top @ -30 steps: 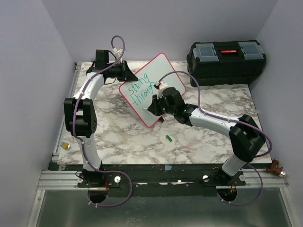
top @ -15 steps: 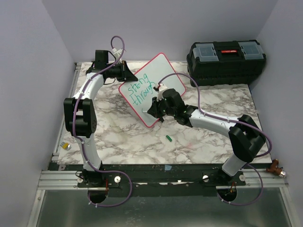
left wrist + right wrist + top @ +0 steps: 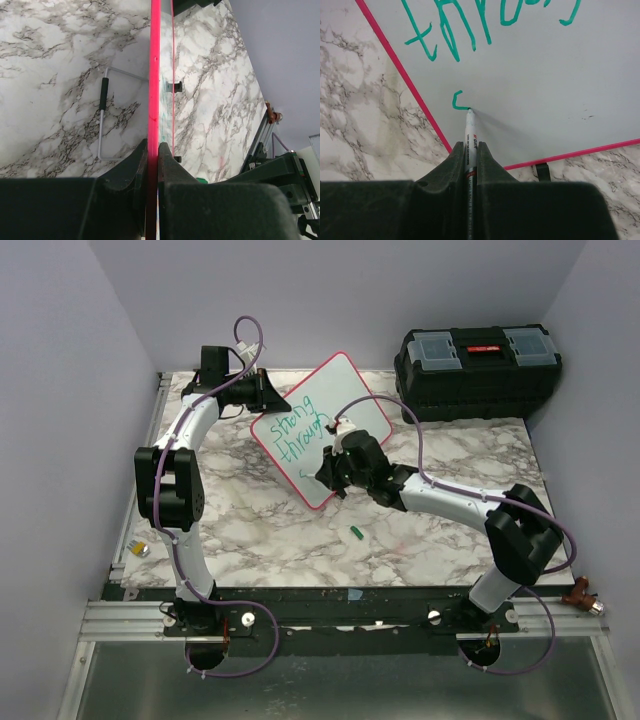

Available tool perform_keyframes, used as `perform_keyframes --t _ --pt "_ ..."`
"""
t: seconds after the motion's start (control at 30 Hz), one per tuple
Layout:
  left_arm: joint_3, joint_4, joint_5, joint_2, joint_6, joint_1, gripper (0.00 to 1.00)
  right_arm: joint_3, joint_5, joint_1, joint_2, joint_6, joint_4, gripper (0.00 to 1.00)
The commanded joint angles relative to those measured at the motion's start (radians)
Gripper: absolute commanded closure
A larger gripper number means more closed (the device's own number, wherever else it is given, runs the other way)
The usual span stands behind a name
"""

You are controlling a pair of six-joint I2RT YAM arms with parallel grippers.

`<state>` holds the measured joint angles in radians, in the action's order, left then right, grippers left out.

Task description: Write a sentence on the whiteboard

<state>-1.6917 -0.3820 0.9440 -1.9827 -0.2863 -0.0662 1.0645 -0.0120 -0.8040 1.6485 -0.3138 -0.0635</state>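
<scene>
The whiteboard (image 3: 345, 405), white with a thin pink-red frame, stands tilted on the marble table. My left gripper (image 3: 268, 395) is shut on its upper left edge; in the left wrist view the red frame (image 3: 154, 90) runs edge-on between the fingers. The sentence (image 3: 298, 428) is green handwriting in two lines, "strong" over "through" (image 3: 465, 20). My right gripper (image 3: 330, 468) is shut on a white marker (image 3: 470, 137). Its tip touches the board at the end of a small green stroke (image 3: 458, 101) that begins a third line near the lower left frame.
A black toolbox (image 3: 478, 370) stands at the back right. A green marker cap (image 3: 356, 532) lies on the marble (image 3: 420, 540) in front of the board. The board's wire stand (image 3: 102, 120) rests on the table behind it. A small yellow-and-silver object (image 3: 141, 549) sits at the left edge.
The right gripper has shifted slightly to the right along the board's lower part, drawing the first small stroke of a third line. The left arm and the board have stayed still.
</scene>
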Motion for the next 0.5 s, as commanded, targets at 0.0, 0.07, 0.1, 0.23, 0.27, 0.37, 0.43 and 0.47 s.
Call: perform_keyframes --t 0.0,0.07,0.1,0.23,0.27,0.37,0.43,0.47 --pt "0.020 0.048 -0.038 0.005 0.077 -0.006 1.00 -0.024 -0.068 0.000 -0.007 0.006 0.045 0.99" --pt "0.019 0.046 -0.037 0.005 0.078 -0.007 1.00 -0.029 -0.062 0.000 -0.010 0.008 0.049 0.99" --pt "0.019 0.046 -0.038 0.005 0.078 -0.006 1.00 -0.032 -0.060 0.000 -0.013 0.010 0.052 0.99" --pt "0.023 0.049 -0.038 0.007 0.076 -0.007 1.00 -0.047 -0.034 -0.001 -0.027 0.018 0.060 0.99" --pt "0.022 0.049 -0.037 0.007 0.076 -0.007 1.00 -0.050 -0.026 0.000 -0.030 0.018 0.062 0.99" --pt "0.022 0.049 -0.039 0.008 0.076 -0.006 1.00 -0.055 -0.006 -0.001 -0.038 0.020 0.061 1.00" --pt "0.024 0.049 -0.039 0.008 0.077 -0.006 1.00 -0.054 0.006 0.000 -0.039 0.024 0.062 0.99" --pt "0.024 0.048 -0.040 0.009 0.077 -0.006 1.00 -0.055 0.045 -0.001 -0.038 0.027 0.062 0.99"
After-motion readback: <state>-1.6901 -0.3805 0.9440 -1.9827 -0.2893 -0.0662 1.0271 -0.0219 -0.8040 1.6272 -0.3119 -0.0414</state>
